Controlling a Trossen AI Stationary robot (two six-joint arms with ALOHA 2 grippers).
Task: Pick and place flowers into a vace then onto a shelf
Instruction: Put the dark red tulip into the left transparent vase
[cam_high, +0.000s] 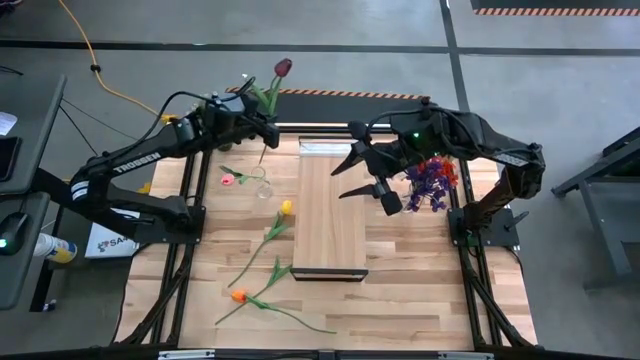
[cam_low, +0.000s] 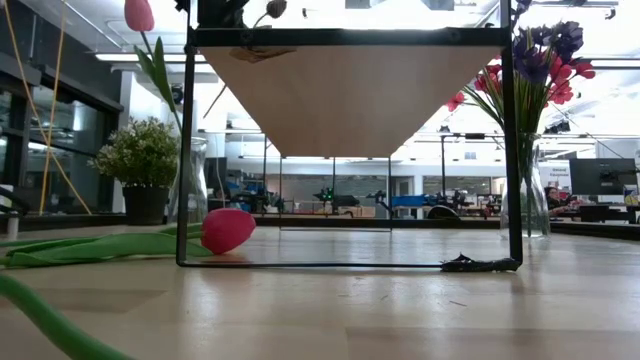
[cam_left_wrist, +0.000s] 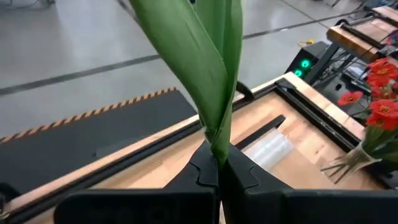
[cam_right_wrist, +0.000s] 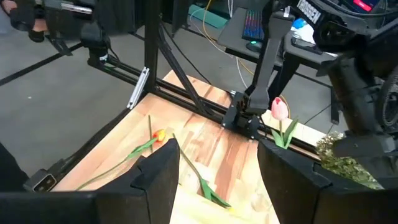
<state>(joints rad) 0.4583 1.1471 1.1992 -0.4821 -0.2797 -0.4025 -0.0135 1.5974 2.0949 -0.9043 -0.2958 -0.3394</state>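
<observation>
Above the clear vase (cam_high: 262, 184), we see the left tool (cam_high: 268, 125) clamped on a maroon flower (cam_high: 283, 68); its stem may miss the mouth. The right tool (cam_high: 372, 172), open and empty, hovers over the shelf (cam_high: 332, 215).

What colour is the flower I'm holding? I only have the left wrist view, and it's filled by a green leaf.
Observer: It's a maroon tulip. The high view shows its dark head beyond the left gripper, which is shut on the stem.
Operator: Where is the other arm?
Observer: The right gripper hovers open above the right edge of the shelf, next to the vase of purple and red flowers.
Operator: Are any stems left on the table?
Observer: Three lie flat to the left of the shelf: a pink flower, a yellow flower and an orange flower.
</observation>
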